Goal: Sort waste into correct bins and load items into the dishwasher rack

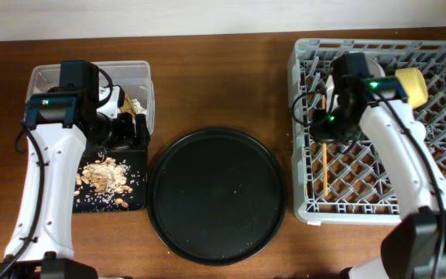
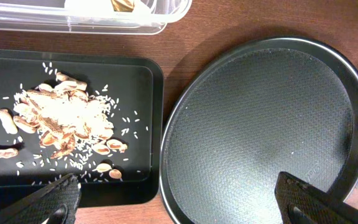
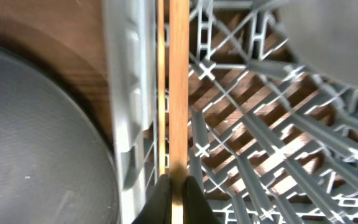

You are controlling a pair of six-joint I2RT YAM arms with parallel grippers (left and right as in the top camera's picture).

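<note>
My right gripper (image 3: 178, 193) is shut on one wooden chopstick (image 3: 178, 81) and holds it over the left side of the grey dishwasher rack (image 1: 304, 167). The chopstick also shows in the overhead view (image 1: 324, 172). The yellow bowl (image 1: 413, 85) sits in the rack at the back right. My left gripper (image 2: 179, 202) is open and empty above the edge between the shallow black tray (image 2: 135, 81) and the round tray. Tan food scraps (image 2: 61, 121) lie on the black tray. The clear tub (image 1: 138, 74) behind it holds a gold wrapper (image 2: 122, 5). Plate and cups are hidden.
A large round black tray (image 1: 217, 195) lies between the bins and the rack. Bare wooden table (image 1: 215, 77) runs along the back.
</note>
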